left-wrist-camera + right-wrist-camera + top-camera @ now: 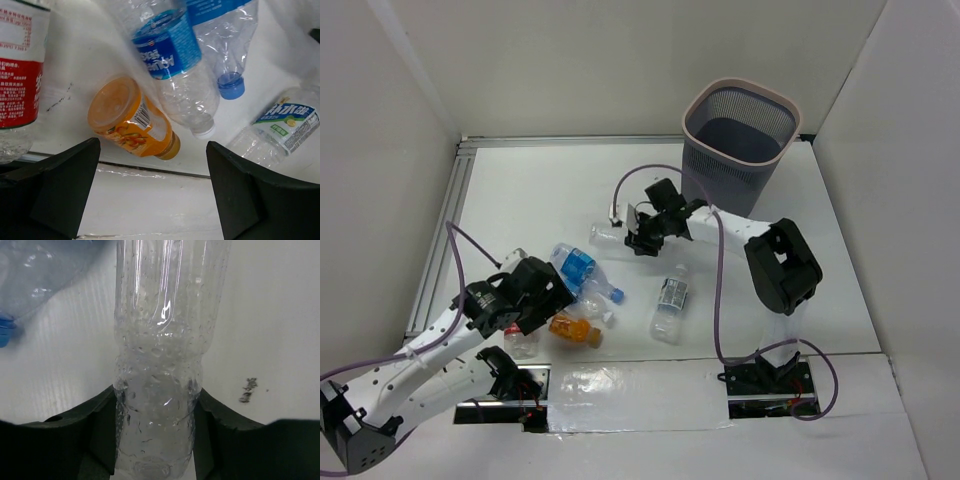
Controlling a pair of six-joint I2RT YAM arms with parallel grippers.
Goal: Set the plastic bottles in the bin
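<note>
left claw (153, 144): fingers wide apart, low over desk (520, 190)
orange bottle (132, 122): lying dead ahead of left claw, long axis slanted across the gap (wrist turn needed, I'd judge)
right claw (157, 405): clamped on clear bottle (165, 315), across its long axis
bin (730, 185): near, beyond right claw and to its right; right arm nearer

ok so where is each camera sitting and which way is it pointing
Top external: above and behind the arms, looking down at table and bin; left arm and right arm show.
Left wrist: on the left arm, facing down at the orange bottle; its open left gripper shows.
Right wrist: on the right arm, facing the clear bottle; right gripper shut on it.
Shared: top external and left wrist both show the orange bottle.
</note>
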